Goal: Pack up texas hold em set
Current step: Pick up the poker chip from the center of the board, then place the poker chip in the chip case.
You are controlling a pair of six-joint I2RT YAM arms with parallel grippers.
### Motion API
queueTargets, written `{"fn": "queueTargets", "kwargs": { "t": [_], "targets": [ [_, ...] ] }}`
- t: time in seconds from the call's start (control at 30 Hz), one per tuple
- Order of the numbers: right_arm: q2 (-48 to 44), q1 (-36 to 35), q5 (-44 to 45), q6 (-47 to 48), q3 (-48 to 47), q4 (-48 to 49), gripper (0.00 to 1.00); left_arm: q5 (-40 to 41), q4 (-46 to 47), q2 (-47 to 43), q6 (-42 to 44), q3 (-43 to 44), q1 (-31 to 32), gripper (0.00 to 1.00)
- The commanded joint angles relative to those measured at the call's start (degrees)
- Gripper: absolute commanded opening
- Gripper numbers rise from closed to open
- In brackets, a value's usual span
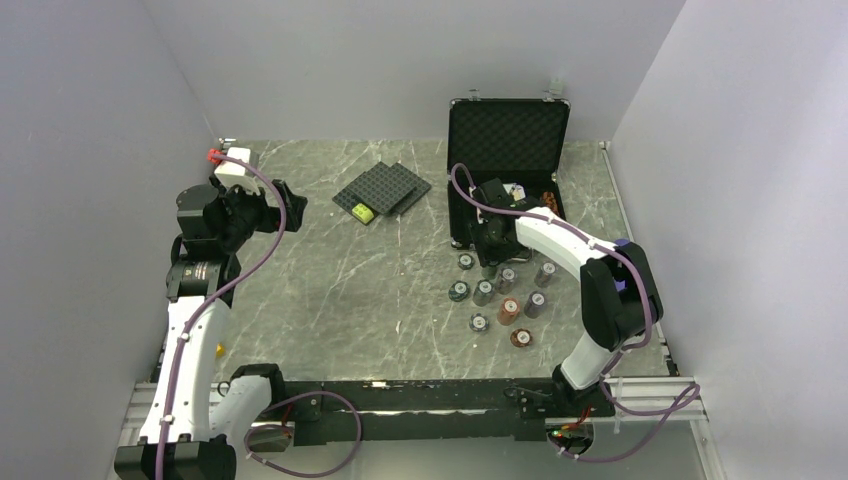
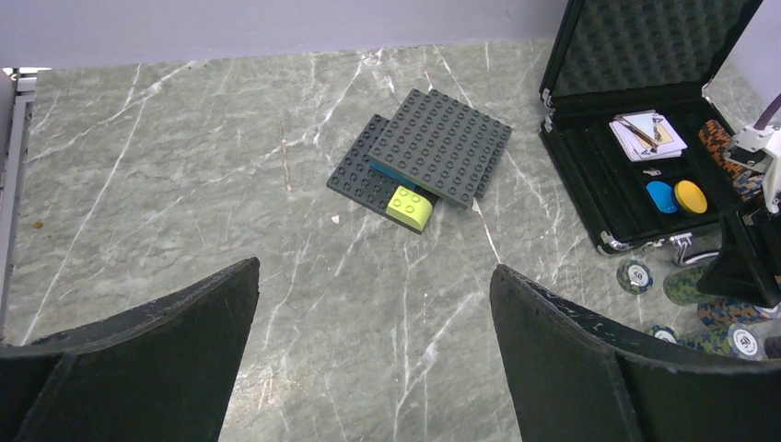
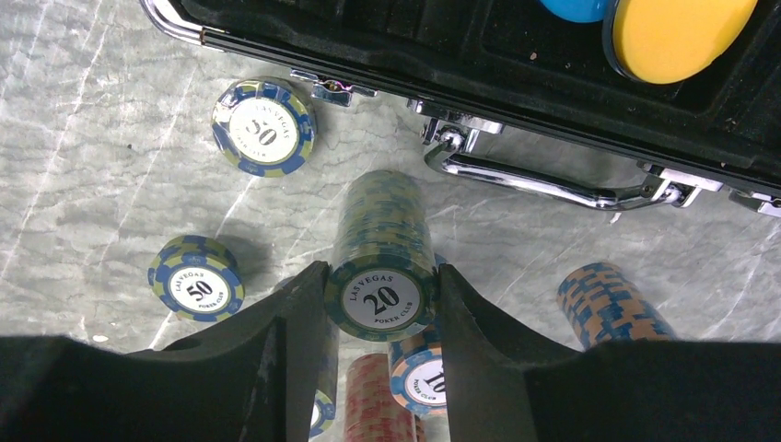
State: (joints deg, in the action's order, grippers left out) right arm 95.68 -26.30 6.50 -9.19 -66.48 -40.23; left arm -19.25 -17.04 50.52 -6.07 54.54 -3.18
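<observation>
Just in front of the open briefcase (image 1: 508,130), the right gripper (image 3: 379,281) clamps the green chip stack (image 3: 382,221) from both sides. Grip evenly and lift straight up, so no chips shear off. The left gripper (image 2: 373,313) hangs well apart, jaws wide.

Green stack (image 3: 381,296) reads LAS VEGAS 20 POKER CLUB on top. Blue stack (image 3: 197,287) left of it says LAS VEGAS 50 POKER CLUB, and the other blue stack (image 3: 262,132) up-left shows 50. Orange stack (image 3: 426,378) just under it: 10, POKER.
</observation>
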Motion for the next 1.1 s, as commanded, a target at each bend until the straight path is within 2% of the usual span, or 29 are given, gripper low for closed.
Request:
{"fn": "queueTargets", "kwargs": {
  "t": [0.0,0.27,0.37,0.47,0.7,0.87,1.07],
  "targets": [
    [-3.64,-0.23,2.0,-1.36,-3.17,-0.5,0.0,0.32,1.31,-0.25,0.35,-0.14,0.21,0.99],
    [-10.94,-0.18,4.78,-4.5,-5.26,9.25,0.0,0.06,1.48,-0.51,0.4,-0.23,0.21,0.99],
    [-11.74,-0.2,5.36,-5.23,-2.89,18.51,0.0,0.3,1.56,-0.75,0.52,-0.34,0.2,0.99],
    [-12.2,-0.28,6.45,-5.8,2.08,32.07,0.0,0.47,1.73,-0.97,0.62,-0.48,0.23,0.99],
    [-9.23,-1.38,13.17,-6.86,10.23,55.05,0.0,0.88,1.78,-1.07,0.97,-0.58,0.19,0.99],
    [-7.1,-2.49,14.49,-6.62,15.48,69.21,0.0,0.49,2.08,-0.71,0.88,-0.67,0.19,0.99],
    [-2.2,-4.39,15.76,-5.06,15.58,74.54,0.0,0.75,2.1,-0.63,1.1,-0.72,0.24,0.99]
  ]
}}
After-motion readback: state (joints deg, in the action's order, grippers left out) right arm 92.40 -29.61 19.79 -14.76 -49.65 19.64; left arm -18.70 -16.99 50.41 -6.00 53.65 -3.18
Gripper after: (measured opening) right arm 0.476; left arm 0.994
